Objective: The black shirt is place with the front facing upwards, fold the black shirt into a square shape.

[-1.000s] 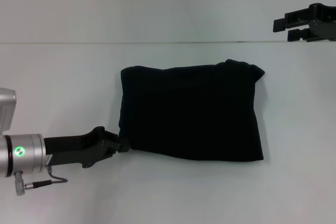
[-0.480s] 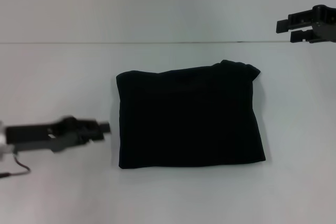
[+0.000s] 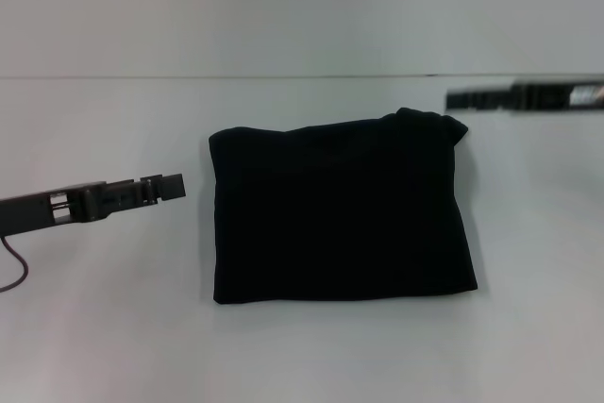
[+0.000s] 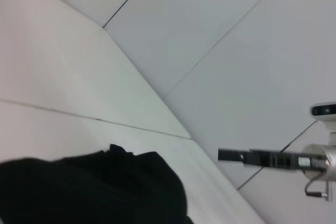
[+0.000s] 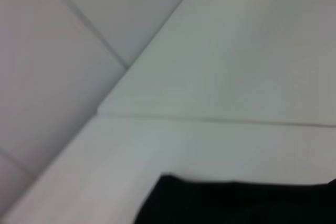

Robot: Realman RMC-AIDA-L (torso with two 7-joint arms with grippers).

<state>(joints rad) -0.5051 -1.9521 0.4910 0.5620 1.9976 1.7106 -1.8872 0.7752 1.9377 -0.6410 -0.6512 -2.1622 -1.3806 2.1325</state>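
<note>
1. The black shirt (image 3: 342, 211) lies folded into a near-square block at the middle of the white worktop (image 3: 104, 337), flat, with a small bunched lump of cloth at its far right corner. No lettering or neck label shows on the upper face.

2. The left gripper (image 3: 168, 186) hangs to the left of the shirt, level with its far half, close to its left edge but clear of the cloth. Seen edge-on, it gives no sign whether the jaws are apart or together: cannot tell.

3. The right gripper (image 3: 462, 98) reaches in from the right, beyond the shirt's far right corner, apart from the cloth. Its jaws are blurred and their state cannot be told.

4. The left wrist view takes in the shirt's (image 4: 94, 190) far corner and, farther off, the right gripper (image 4: 231, 155) as a thin dark bar against the wall, with the arm's metal end behind it.

5. The right wrist view shows only a dark edge of the shirt (image 5: 236, 203) on the worktop (image 5: 220, 72) and the wall panels; no jaws appear there.
</note>
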